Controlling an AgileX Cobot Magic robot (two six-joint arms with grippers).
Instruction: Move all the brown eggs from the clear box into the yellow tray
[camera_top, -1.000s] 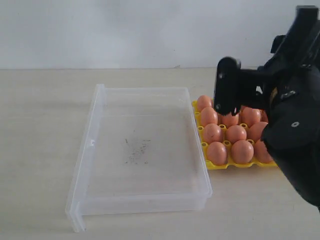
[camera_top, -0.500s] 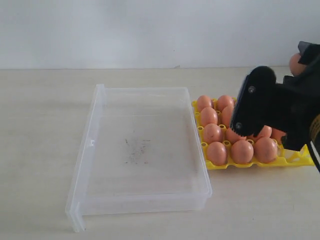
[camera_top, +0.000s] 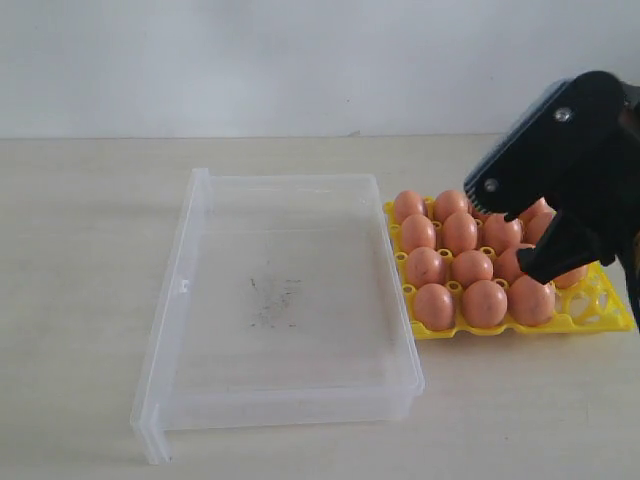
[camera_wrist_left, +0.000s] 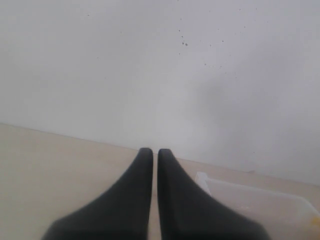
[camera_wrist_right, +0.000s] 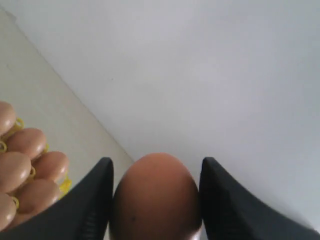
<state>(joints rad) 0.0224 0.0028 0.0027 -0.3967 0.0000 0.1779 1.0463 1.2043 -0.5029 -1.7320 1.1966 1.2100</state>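
A pale beige desk (camera_top: 80, 300) meets a plain white wall (camera_top: 250, 60) along its far edge; light seems soft, even.

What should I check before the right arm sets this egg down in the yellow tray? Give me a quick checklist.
1. Egg gripped: ok. The brown egg sits between both fingers of the right gripper.
2. Free cup: ok. The yellow tray shows bare cups at its right end in the exterior view.
3. Gripper over a free cup: cannot tell; the arm hides that part of the tray.
4. Clear box emptied: ok, only dark smudges on its floor.
5. Left gripper out of the way: ok, shut and absent from the exterior view.
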